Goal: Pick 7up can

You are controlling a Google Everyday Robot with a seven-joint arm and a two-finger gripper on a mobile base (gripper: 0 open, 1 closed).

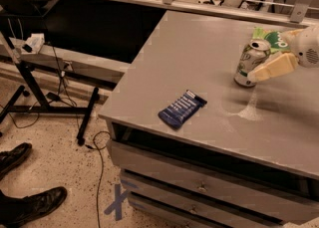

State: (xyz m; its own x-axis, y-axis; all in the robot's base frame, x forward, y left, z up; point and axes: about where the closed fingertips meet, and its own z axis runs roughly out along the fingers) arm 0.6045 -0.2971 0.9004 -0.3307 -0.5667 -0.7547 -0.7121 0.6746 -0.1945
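The 7up can (248, 58) stands upright on the grey table (199, 43) near its far right side. It has a white-silver body with green markings and a silver top. My gripper (260, 73) comes in from the right edge of the camera view, cream-coloured. It sits low against the can's right front side and overlaps its lower part. The rest of the arm (309, 48) is cut off by the right edge.
A flat green snack bag (273, 38) lies just behind the can. A blue packet (182, 108) lies near the table's front left edge. Drawers (199, 187) run under the table. A black stand with cables (45, 87) and two black shoes (25, 202) are on the floor at left.
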